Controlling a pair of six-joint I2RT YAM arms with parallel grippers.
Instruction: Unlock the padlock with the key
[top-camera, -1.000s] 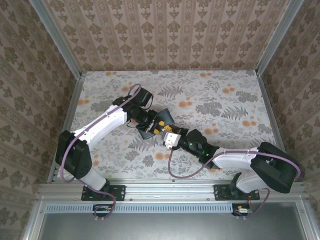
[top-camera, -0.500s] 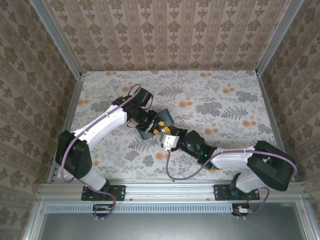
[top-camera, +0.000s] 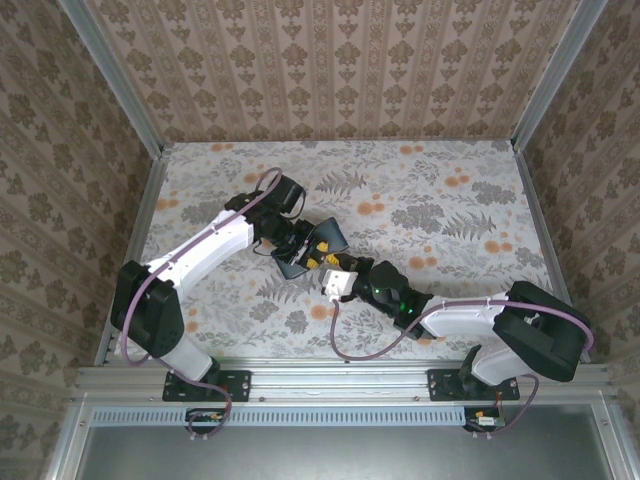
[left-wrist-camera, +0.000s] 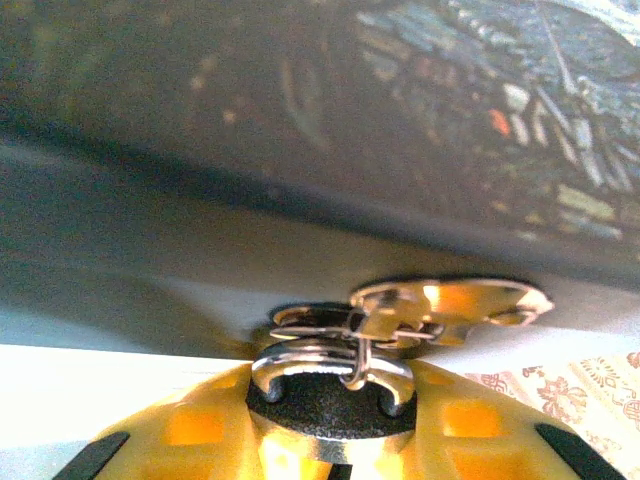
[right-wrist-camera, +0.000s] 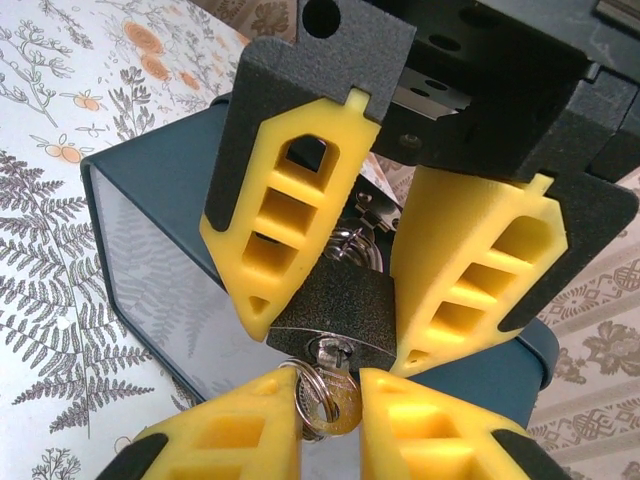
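Note:
The small dark padlock (right-wrist-camera: 330, 303) hangs at the front of the blue tin (right-wrist-camera: 150, 230). My left gripper (right-wrist-camera: 332, 330) is shut on its body, one yellow finger on each side. In the left wrist view the padlock (left-wrist-camera: 330, 408) sits between my left gripper's (left-wrist-camera: 330, 435) fingers. Its steel shackle (left-wrist-camera: 330, 362) passes through the tin's metal clasp. The pale key (right-wrist-camera: 340, 405) sits in the keyhole under the padlock, with a split ring on its head. My right gripper (right-wrist-camera: 332, 400) is closing on that key from below. From above, both grippers (top-camera: 315, 255) (top-camera: 336, 281) meet at the tin (top-camera: 330, 235).
The tin stands on the floral table cover (top-camera: 450, 200), mid-table, slightly left of centre. Patterned walls (top-camera: 330, 70) close in the back and sides. Both arms cross the near half of the table, with open cover to the right and far side.
My right gripper has closed further. The left arm and the tin have stayed where they were.

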